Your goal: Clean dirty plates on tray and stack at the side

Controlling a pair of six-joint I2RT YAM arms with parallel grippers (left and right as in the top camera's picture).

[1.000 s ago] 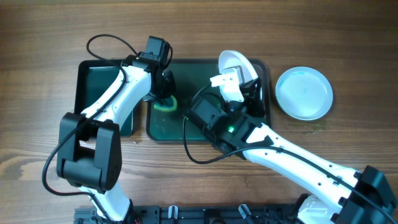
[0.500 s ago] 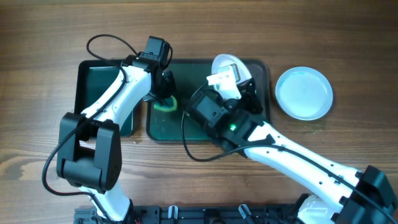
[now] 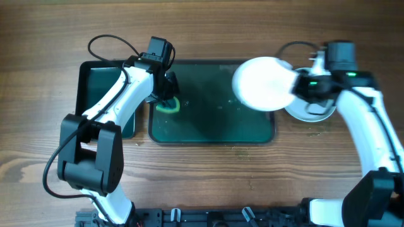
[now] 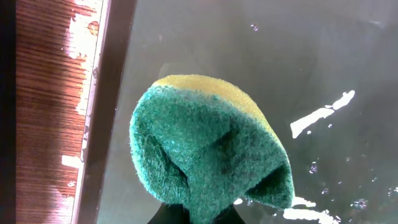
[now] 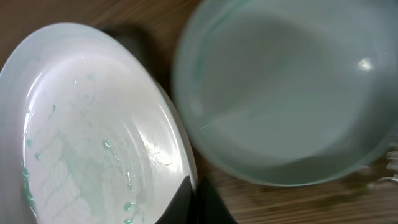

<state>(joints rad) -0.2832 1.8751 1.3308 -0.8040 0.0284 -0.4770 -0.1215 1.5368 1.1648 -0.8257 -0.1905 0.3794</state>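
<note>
From overhead, the white plate [image 3: 262, 83] shows as a near-full disc with its hollow face up, roughly level and slightly blurred. Being round, it has no long axis. It hangs over the upper right corner of the large tray [image 3: 208, 123], partly past the rim. The right gripper [image 3: 291, 88] is clamped on its right edge. The right arm rises along the right side of the frame, bends near the upper right, and reaches leftward to the plate. Below that arm the pale blue plate [image 3: 310, 112] lies flat on the brown wood-grain surface [image 3: 252, 31], just right of the tray. The left arm climbs from the lower left, and the left gripper [image 3: 167, 99] points down over the tray's left end, closed on a green sponge [image 3: 169, 106]. A smaller dark tray [image 3: 95, 88] lies beside it at the left. In the left wrist view the sponge [image 4: 205, 155], green with a yellow layer, is pinched from below over the wet, droplet-speckled tray floor [image 4: 323, 56]. The tray rim and wood run down the left edge. In the right wrist view the white plate [image 5: 93, 137], faintly smeared teal, fills the left. The gripper [image 5: 196, 202] bites its rim at the bottom, and the blurred pale blue plate [image 5: 286, 93] sits at the upper right.
</note>
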